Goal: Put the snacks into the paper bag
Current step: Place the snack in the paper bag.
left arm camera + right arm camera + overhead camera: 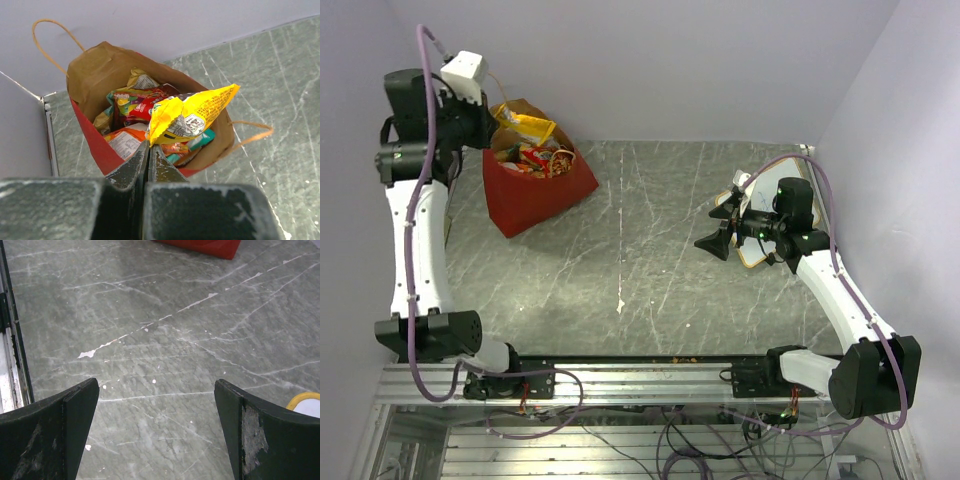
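Note:
The red paper bag [535, 195] stands at the back left, its mouth open and its brown inside [100, 70] showing. Several snacks lie in it: a red packet [145, 107], an orange one [125, 142] and a teal one [204, 139]. An orange-yellow packet [192, 115] lies tilted over the others at the bag's mouth [532, 127]. My left gripper [149, 146] hangs above the bag's near rim [496, 128], shut on that packet's lower corner. My right gripper [718, 228] hovers open over bare table at the right [156, 385], nothing between its fingers.
A white board with an orange edge [752, 250] lies under the right arm, its corner showing in the right wrist view [306, 402]. The bag's loop handles [50, 35] stick out on both sides. Walls close the table at the back and sides.

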Available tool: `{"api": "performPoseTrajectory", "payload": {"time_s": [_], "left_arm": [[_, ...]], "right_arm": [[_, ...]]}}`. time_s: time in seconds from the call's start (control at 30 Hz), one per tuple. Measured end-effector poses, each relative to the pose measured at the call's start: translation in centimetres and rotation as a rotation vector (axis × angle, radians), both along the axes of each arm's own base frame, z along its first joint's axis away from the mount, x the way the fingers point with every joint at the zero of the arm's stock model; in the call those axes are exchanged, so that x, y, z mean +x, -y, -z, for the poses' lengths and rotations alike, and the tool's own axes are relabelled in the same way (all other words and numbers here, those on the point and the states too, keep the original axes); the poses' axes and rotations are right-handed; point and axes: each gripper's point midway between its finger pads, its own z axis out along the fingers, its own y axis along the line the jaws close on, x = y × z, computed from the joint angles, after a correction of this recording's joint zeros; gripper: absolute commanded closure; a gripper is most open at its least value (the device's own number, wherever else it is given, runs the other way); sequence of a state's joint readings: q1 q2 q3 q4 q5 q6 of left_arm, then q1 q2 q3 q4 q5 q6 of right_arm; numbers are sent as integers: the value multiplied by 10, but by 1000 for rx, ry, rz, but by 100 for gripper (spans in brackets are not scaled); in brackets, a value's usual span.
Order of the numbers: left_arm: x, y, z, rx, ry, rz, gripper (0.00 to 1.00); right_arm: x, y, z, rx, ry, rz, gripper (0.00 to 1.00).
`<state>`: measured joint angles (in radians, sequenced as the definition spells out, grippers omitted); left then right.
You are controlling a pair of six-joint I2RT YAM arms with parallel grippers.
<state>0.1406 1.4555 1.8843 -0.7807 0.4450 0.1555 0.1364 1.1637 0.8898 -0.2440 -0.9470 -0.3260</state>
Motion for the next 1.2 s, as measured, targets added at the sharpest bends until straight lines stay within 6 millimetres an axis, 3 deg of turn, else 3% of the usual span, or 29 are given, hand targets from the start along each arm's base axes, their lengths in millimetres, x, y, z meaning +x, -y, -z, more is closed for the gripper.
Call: {"api": "performPoseTrajectory", "payload": {"time_s": [0.1,0.27,0.43,0.53,0.77,0.9,1.07,1.2], "left_arm": [[20,7,13,29,-17,-22,93],[55,14,56,89,-102,-52,93],[75,16,94,140,-179,-66,93],[80,20,106,156,-202,-58,93],[86,29,110,178,-193,-38,93],[102,33,124,208,-220,-30,92],[116,31,150,245,-300,-30,68],[118,28,157,265,-336,-33,49]], "right_arm": [[0,0,0,0,0,0,0],[0,0,0,0,0,0,0],[0,0,0,0,0,0,0],[0,0,0,0,0,0,0],[0,0,0,0,0,1,0],[0,0,0,-1,0,1,0],[1,0,0,-2,1,4,0],[1,1,1,-3,0,7,0]]}}
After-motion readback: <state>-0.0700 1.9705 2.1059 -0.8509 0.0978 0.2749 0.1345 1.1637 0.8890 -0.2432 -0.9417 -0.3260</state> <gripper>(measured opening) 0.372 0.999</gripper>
